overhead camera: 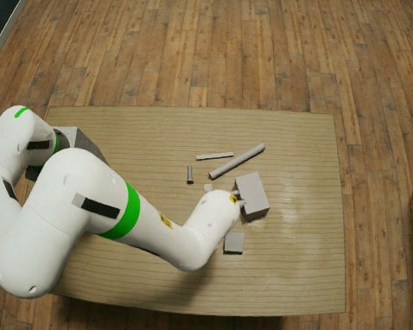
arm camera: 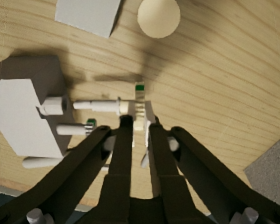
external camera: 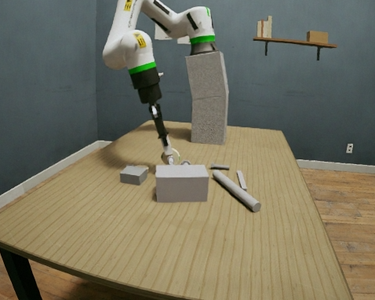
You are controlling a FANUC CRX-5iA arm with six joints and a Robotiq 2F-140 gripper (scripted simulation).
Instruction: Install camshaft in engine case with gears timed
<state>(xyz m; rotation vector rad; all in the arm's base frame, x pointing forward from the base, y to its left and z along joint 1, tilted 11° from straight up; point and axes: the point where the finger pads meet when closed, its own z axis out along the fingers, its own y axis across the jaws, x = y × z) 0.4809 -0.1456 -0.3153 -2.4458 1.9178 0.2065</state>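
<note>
pincer (arm camera: 139,122) pinching camshaft (arm camera: 100,105) by its big gear, fingers nearly together | shaft lying level, tip pointing at engine case (external camera: 182,183), just short of its front | case standing upright on bench (external camera: 183,246) | small block (external camera: 133,174) sitting nr case, rod (external camera: 236,190) lying other side

Hidden and cropped parts around the grey block-shaped engine case (external camera: 181,182)

From the exterior view its bearing face is turned away; from the top, the white arm's wrist (overhead camera: 217,211) covers the black 2-finger gripper (arm camera: 139,118) and the thin pale camshaft (arm camera: 100,105). Gear teeth and marks are too small to read. The wrist view cuts the case at its left edge.
</note>
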